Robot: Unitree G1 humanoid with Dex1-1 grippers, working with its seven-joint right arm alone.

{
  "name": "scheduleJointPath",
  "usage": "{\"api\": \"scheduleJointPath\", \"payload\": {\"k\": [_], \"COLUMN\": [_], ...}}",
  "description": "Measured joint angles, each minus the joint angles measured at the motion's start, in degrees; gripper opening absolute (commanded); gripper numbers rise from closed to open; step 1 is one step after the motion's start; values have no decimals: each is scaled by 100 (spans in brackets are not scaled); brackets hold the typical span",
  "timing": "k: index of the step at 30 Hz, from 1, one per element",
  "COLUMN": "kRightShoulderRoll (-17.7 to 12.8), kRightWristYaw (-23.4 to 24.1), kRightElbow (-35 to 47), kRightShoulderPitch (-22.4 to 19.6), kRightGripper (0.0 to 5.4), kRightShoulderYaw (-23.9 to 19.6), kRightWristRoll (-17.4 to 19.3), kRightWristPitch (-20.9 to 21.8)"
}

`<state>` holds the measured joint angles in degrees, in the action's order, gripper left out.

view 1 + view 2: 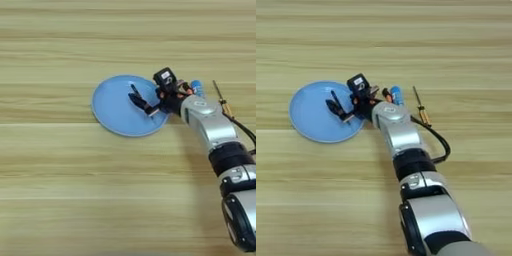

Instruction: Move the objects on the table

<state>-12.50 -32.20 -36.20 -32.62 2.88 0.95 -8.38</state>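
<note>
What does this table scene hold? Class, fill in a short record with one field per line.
surface: wooden table
plate: light-blue plate, round, left of the arm
tool: right tool, black fingers over the plate
blue cylinder: beside the wrist, right of the plate
screwdriver: amber handle, lying right of the cylinder

Pliers mostly hidden behind the wrist, blue cylinder partly covered, plate's right rim under the hand, forearm cut off at the near edge
</note>
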Motion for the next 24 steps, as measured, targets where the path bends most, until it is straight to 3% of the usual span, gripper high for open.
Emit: {"api": "scheduleJointPath", "payload": {"k": [24], "kRightShoulderRoll": [205], "kRightWristYaw": [-172], "kRightElbow": [-378], "kRightShoulderPitch": [-76], "kRightGripper": [537], "kRightShoulderYaw": [31], "kRightWristRoll": [94], "kRightWristPitch": [-506]}}
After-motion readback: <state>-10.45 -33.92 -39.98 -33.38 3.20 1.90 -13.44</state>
